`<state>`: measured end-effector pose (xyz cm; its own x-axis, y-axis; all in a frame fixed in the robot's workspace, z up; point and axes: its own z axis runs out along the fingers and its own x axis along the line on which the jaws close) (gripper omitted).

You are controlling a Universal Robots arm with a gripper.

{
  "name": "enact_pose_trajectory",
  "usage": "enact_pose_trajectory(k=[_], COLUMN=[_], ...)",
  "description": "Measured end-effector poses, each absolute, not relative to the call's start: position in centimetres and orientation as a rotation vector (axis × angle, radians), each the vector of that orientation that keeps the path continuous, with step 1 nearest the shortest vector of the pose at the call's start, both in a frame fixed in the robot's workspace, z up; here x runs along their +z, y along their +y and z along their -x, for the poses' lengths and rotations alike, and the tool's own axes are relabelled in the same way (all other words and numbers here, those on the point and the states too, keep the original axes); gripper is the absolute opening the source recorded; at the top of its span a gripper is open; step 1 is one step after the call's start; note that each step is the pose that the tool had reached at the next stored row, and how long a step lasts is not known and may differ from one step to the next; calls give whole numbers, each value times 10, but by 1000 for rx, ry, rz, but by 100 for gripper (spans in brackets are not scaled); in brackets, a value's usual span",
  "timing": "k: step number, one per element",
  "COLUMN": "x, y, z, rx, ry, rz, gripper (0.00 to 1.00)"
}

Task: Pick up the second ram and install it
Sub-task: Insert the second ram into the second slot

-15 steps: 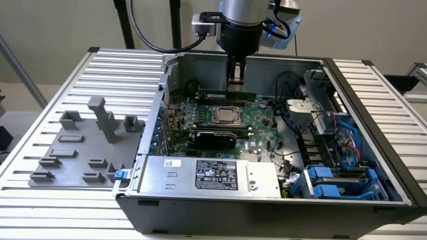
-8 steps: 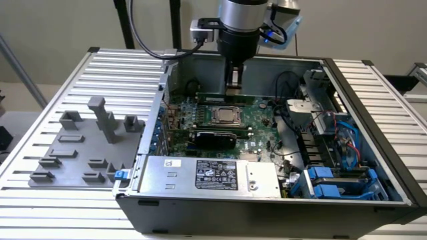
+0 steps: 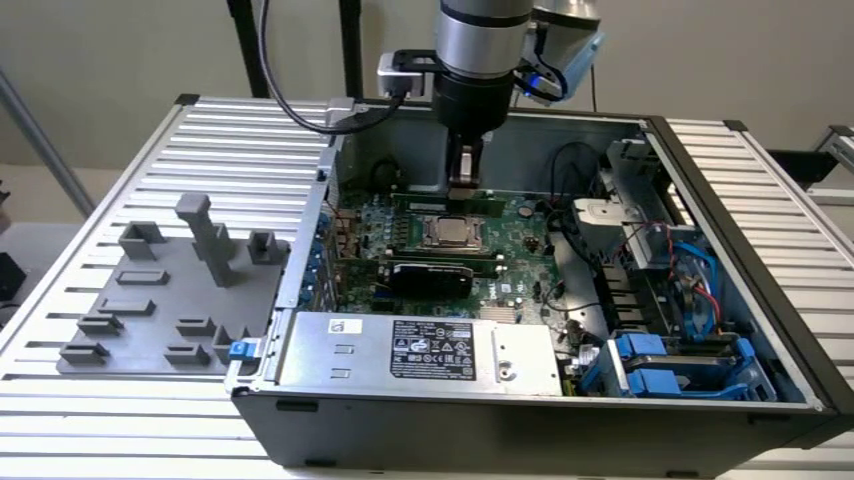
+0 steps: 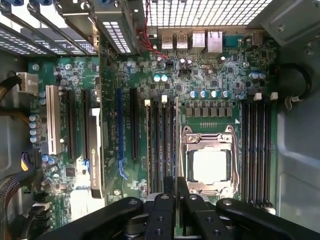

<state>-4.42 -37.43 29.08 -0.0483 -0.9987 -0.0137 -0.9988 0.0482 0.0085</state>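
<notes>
A ribbed silver metal table carries an open grey steel computer case lying on its side. Beside it, on the exterior view's left, is a matte grey plastic holder block with upright posts and shallow pockets.

A robot arm with a smooth silver sleeve and black wrist reaches straight down into the far half of the case.

Along the near wall sits a boxy bare-metal power supply with a black-and-white label. Glossy blue plastic drive brackets fill the near corner on the exterior view's right.

The large green motherboard covers the case floor. Seen from the wrist, it is studded with small round capacitors and long dark slots. A long black rectangular card stands on it just near of the square silver processor, whose shiny lid sits in a metal frame.

The second ram, a thin narrow green strip, is held in the gripper above the board, running left to right.

The black gripper holds the strip's top edge. In the wrist view its two flat fingers are closed in with a narrow gap showing.
</notes>
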Motion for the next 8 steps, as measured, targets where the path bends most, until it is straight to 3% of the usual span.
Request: enact_pose_trajectory(k=[8], x=[279], y=[-378], z=[44], rx=[36], ry=[2261], rz=[2163], gripper=[0])
